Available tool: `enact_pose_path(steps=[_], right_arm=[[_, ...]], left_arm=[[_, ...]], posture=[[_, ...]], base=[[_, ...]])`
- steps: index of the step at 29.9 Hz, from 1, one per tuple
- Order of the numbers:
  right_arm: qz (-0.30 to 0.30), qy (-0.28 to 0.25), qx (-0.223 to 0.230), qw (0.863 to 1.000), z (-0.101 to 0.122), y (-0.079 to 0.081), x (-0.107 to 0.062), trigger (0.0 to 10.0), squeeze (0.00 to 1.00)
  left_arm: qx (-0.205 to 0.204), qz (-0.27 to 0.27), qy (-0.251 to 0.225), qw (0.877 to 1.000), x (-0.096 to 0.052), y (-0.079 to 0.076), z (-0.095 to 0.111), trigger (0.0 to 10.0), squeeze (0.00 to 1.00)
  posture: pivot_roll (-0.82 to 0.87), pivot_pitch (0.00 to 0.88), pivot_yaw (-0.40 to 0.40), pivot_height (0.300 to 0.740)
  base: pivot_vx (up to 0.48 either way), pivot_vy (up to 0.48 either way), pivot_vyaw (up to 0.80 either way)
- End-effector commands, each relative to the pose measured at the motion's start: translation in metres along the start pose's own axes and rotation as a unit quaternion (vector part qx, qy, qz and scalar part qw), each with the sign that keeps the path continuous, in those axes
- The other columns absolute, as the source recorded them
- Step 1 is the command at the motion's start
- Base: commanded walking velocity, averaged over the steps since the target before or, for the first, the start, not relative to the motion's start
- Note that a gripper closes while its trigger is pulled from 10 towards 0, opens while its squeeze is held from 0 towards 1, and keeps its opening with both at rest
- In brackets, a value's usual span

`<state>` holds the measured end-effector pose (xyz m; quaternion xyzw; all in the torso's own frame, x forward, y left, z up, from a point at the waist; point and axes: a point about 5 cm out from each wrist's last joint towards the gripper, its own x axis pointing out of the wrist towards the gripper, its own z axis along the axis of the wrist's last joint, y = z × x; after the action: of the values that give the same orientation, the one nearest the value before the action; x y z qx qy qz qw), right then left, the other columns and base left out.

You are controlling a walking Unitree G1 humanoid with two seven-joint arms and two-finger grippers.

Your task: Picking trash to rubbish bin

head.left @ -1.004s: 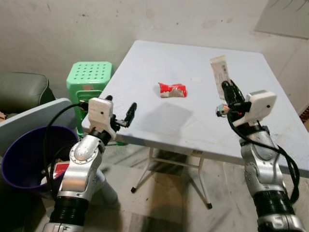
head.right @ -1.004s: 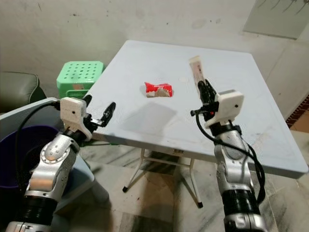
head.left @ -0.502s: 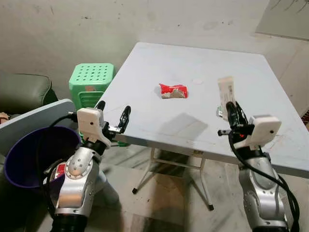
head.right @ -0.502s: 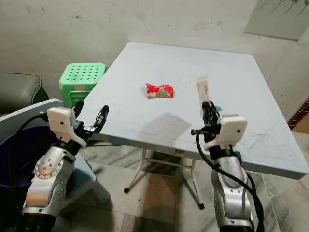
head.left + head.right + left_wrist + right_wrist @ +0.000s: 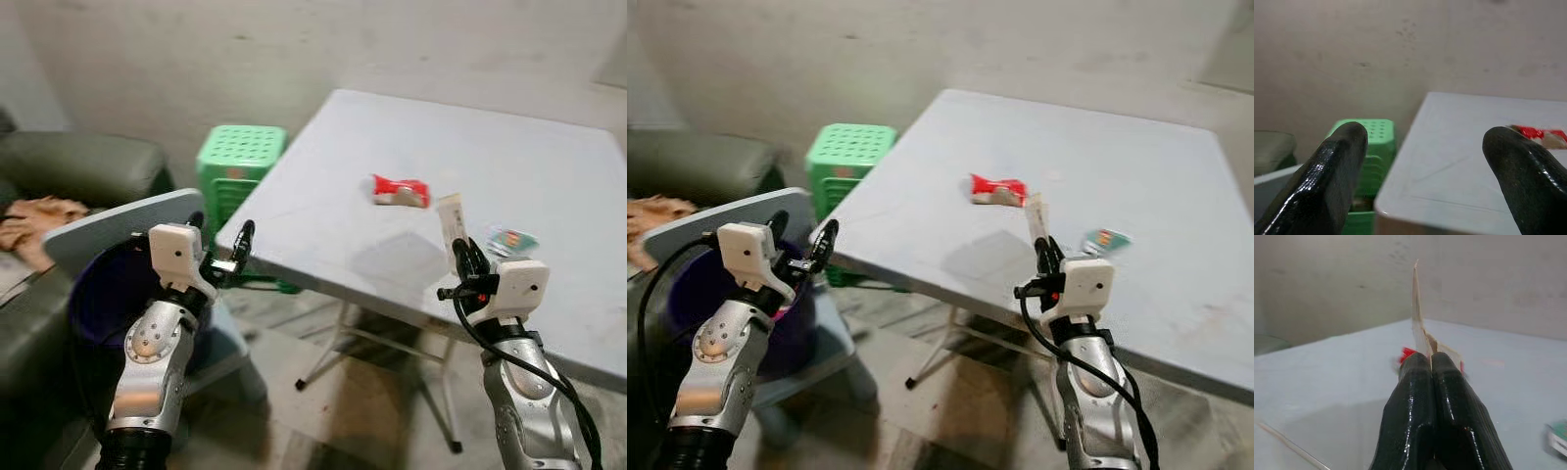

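My arms are silver metal with black joint bands; each hand, left hand [image 5: 221, 257] and right hand [image 5: 466, 262], has glossy black fingers, a white wrist box and black cables

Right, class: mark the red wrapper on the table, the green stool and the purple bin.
red wrapper [image 5: 399, 190], left eye view, middle of the crumpled packet.
green stool [image 5: 242, 146], left eye view, centre of the perforated seat.
purple bin [image 5: 110, 294], left eye view, inner wall below the rim.
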<state>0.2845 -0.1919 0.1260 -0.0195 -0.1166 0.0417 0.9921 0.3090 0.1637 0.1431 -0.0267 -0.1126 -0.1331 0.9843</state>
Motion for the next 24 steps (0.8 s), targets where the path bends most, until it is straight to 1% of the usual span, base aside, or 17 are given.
enact_pose_path(steps=[1,3,4,5,6,11,14,16,18,21,23,24], right_arm=[[0.000,-0.009,-0.001,1.000,0.005,-0.001,0.004,10.0,0.00],[0.001,-0.016,0.018,1.000,0.010,0.001,0.007,10.0,0.00],[0.012,-0.022,0.019,1.000,0.014,0.004,0.008,10.0,0.00],[0.012,-0.022,0.019,1.000,0.014,0.004,0.008,10.0,0.00],[0.022,-0.026,0.017,0.999,0.016,0.009,0.009,10.0,0.00],[0.034,-0.027,0.019,0.999,0.017,0.014,0.009,10.0,0.00],[0.036,-0.012,0.014,0.999,0.010,0.014,0.008,10.0,0.00],[0.038,-0.006,0.015,0.999,0.008,0.012,0.007,10.0,0.00],[0.040,-0.006,0.017,0.999,0.009,0.012,0.007,10.0,0.00],[0.044,-0.004,0.010,0.999,0.008,0.010,0.007,10.0,0.00],[0.044,0.002,0.002,0.999,0.005,0.005,0.008,10.0,0.00],[0.045,0.003,0.000,0.999,0.005,0.004,0.008,10.0,0.00]], left_arm=[[0.002,-0.007,-0.012,1.000,0.005,0.000,0.006,10.0,0.00],[0.005,-0.012,-0.026,1.000,0.007,-0.002,0.010,10.0,0.00],[-0.003,-0.016,-0.033,0.999,0.007,-0.004,0.013,10.0,0.00],[-0.003,-0.016,-0.033,0.999,0.007,-0.004,0.013,10.0,0.00],[-0.009,-0.019,-0.034,0.999,0.006,-0.007,0.013,10.0,0.00],[-0.010,-0.023,-0.029,0.999,0.003,-0.010,0.009,10.0,0.00],[-0.024,-0.013,-0.013,1.000,0.001,-0.009,0.001,10.0,0.00],[-0.006,-0.009,-0.005,1.000,-0.001,-0.008,-0.004,10.0,0.00],[-0.014,0.001,-0.005,1.000,-0.001,-0.006,-0.003,10.0,0.00],[-0.014,0.001,-0.005,1.000,0.000,-0.006,-0.003,10.0,0.00],[0.014,0.000,0.013,1.000,0.001,-0.002,-0.007,10.0,0.00],[0.011,0.001,0.014,1.000,0.001,-0.001,-0.007,10.0,0.00]], posture=[[0.05,0.000,0.004,0.715],[0.05,0.000,0.004,0.715],[0.04,0.000,0.005,0.715],[0.04,0.000,0.005,0.715],[0.04,0.000,0.003,0.715],[0.05,0.000,-0.004,0.715],[0.05,0.000,-0.010,0.715],[0.05,0.000,-0.014,0.715],[0.05,0.000,-0.015,0.715],[0.05,0.000,-0.016,0.715],[0.05,0.000,-0.019,0.715],[0.05,0.000,-0.019,0.715]], base=[[0.000,0.000,0.80],[0.000,0.000,0.80],[0.000,0.000,0.80],[0.000,0.000,0.80],[0.000,0.000,0.80],[0.000,0.000,0.80],[0.000,0.000,0.80],[0.000,0.000,0.80],[0.000,0.000,0.80],[0.000,0.000,0.80],[0.000,0.000,0.80],[0.000,0.000,0.80]])
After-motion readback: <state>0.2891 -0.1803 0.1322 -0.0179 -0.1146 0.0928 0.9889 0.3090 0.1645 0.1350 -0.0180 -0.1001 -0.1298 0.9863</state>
